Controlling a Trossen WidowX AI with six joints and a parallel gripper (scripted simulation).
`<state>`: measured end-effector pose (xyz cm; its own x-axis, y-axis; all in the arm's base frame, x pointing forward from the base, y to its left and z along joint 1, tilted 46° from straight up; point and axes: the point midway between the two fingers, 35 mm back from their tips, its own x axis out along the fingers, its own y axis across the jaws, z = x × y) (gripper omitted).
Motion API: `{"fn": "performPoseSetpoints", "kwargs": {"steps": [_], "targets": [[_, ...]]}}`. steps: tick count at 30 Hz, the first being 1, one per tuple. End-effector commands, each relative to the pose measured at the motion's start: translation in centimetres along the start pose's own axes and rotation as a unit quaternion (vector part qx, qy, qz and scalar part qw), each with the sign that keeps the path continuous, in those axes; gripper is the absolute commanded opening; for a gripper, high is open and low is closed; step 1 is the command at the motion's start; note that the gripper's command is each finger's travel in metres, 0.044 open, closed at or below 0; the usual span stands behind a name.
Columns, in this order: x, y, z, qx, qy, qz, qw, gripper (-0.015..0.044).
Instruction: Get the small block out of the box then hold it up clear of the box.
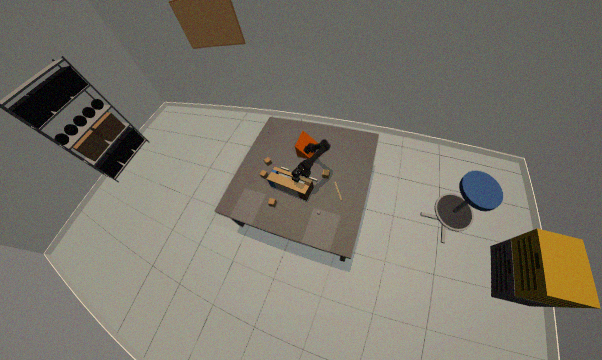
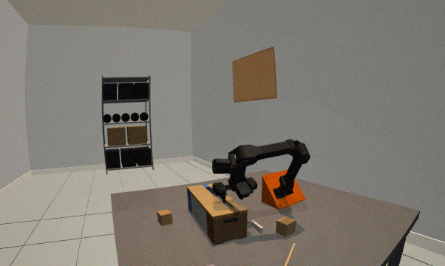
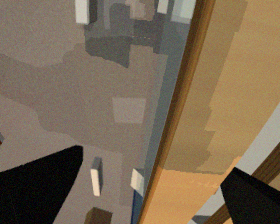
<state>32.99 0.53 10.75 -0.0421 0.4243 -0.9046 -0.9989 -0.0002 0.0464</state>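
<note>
My gripper (image 2: 231, 192) is spread wide and holds nothing, hanging over the top of the box (image 2: 216, 212), near its long edge on the side facing my orange base mount (image 2: 282, 188). In the wrist view my two dark fingers straddle that top edge: tan lid on one side, tabletop (image 3: 44, 83) on the other.

The task block: I cannot tell where it is. No view shows the shelf interior clearly; a blue patch (image 2: 189, 201) shows at the box's far end but I can't call it the block. The tan cubes on the tabletop (image 2: 165, 216) (image 2: 285, 226) look like loose clutter, as do the small white bar (image 2: 256, 225) and the thin wooden stick (image 2: 290, 255).

Progress, as I judge it: early. Box sits square, nothing off the tabletop, nothing picked up. Left to do: work the block out through the open end, avoid the closed pocket, grasp it from the tabletop, lift and hold it well clear.
</note>
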Motion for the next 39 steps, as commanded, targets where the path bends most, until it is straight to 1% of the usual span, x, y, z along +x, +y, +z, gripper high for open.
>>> {"fn": "performPoseSetpoints", "kwargs": {"steps": [1,16,17,19,39], "targets": [[0.8,0.1,0.2,0.003,-0.003,0.002,1.0,0.04],[3.1,0.3,0.7,0.003,-0.004,0.002,1.0,0.04],[2.5,0.1,0.6,0.0,-0.001,0.0,1.0,0.04],[2.5,0.1,0.6,0.0,-0.001,0.0,1.0,0.04],[4.5,0.1,-4.4,0.0,0.0,0.0,1.0,0.04]]}}
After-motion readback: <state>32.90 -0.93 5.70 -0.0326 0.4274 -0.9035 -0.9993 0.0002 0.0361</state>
